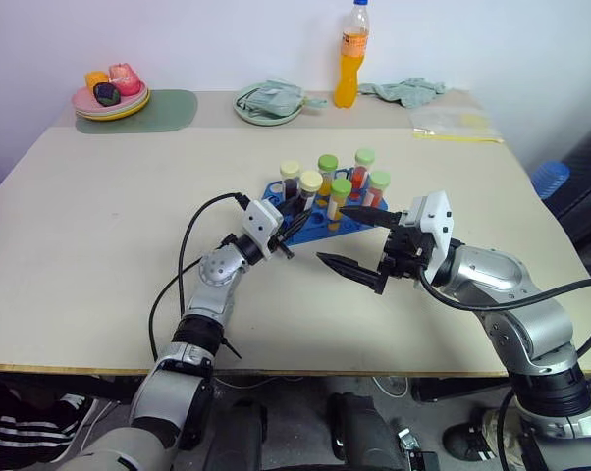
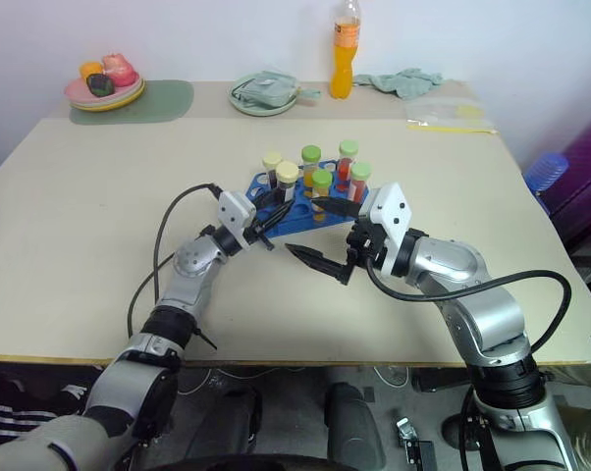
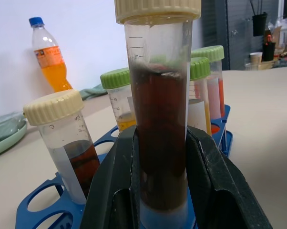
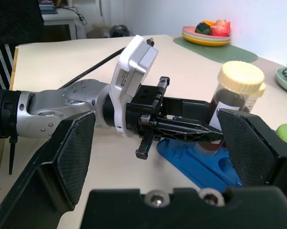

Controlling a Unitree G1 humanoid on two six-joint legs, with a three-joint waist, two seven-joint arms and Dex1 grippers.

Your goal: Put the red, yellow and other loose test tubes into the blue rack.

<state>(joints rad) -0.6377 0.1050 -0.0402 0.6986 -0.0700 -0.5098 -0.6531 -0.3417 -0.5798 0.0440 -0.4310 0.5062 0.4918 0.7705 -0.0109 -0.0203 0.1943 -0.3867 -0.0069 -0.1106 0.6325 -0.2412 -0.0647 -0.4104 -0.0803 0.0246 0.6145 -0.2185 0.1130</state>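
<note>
Dark brown tube (image 3: 160, 143): cream cap, upright, clamped between my left gripper (image 1: 297, 211) fingers, at the rack's near edge.
Right gripper (image 1: 352, 238): fingers spread wide, holding nothing.
Blue rack (image 1: 349, 222): mid-table at 12 o'clock, five capped tubes standing in holes.

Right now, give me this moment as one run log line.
left gripper: shut on dark brown tube over blue rack | right gripper: open, empty | five tubes racked
</note>
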